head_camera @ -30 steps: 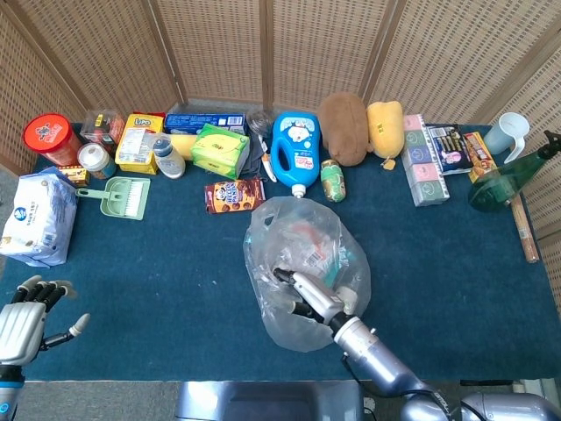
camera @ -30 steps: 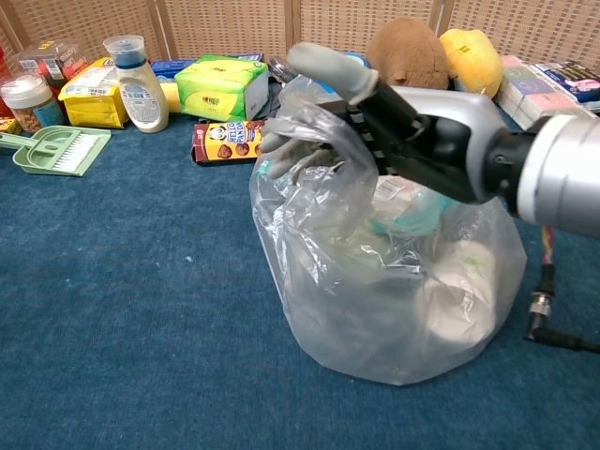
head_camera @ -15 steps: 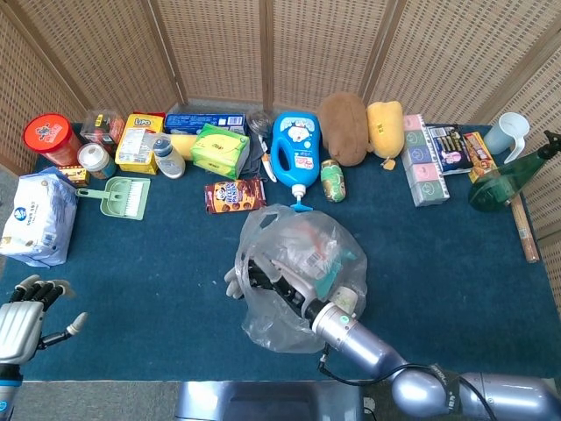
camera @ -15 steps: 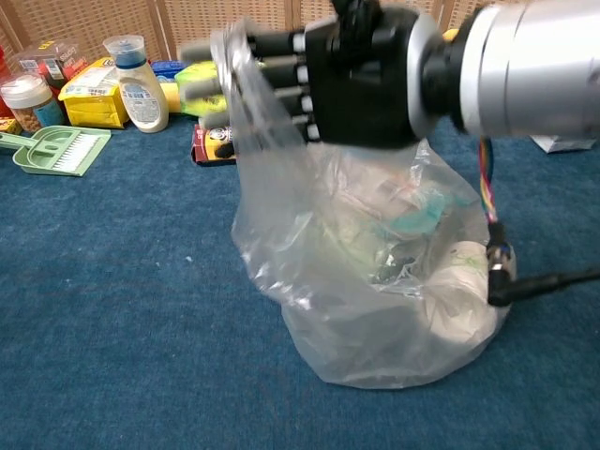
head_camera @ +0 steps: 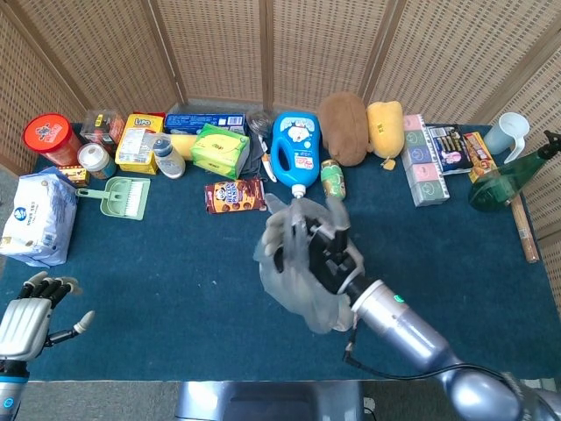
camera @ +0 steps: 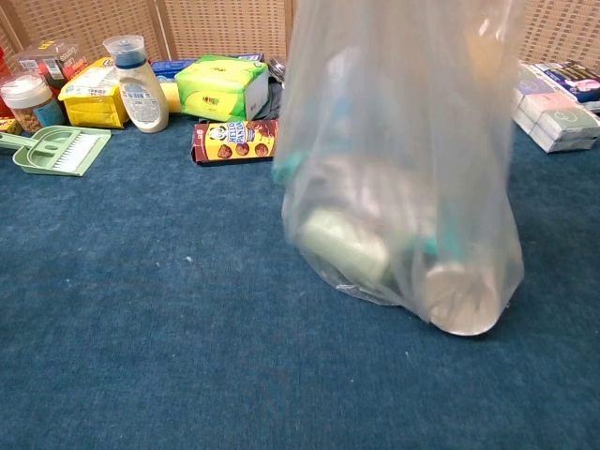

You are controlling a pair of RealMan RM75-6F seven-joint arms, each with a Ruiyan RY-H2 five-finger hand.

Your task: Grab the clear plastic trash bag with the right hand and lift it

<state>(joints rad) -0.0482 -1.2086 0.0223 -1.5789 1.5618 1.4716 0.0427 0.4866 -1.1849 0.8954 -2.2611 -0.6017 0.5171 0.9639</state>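
Note:
The clear plastic trash bag [camera: 403,187] hangs stretched and blurred above the blue table, with rubbish bunched in its bottom, which is off the cloth. In the head view my right hand [head_camera: 320,250] grips the gathered top of the bag [head_camera: 294,281] over the table's middle. The chest view shows only the bag; the hand is above the frame. My left hand [head_camera: 31,320] rests at the near left corner, fingers spread, holding nothing.
A cookie box [head_camera: 235,195], blue detergent bottle [head_camera: 295,149] and green tissue pack [head_camera: 219,149] lie behind the bag. Plush toys [head_camera: 361,127], boxes [head_camera: 425,171] and a green bottle [head_camera: 504,180] line the back right. A dustpan [head_camera: 123,195] and white bag [head_camera: 35,217] sit left.
My right hand has closed on the bag's top and risen, pulling the bag up off the table. The bag has stretched tall and its contents have dropped to the bottom. The left hand stayed put.

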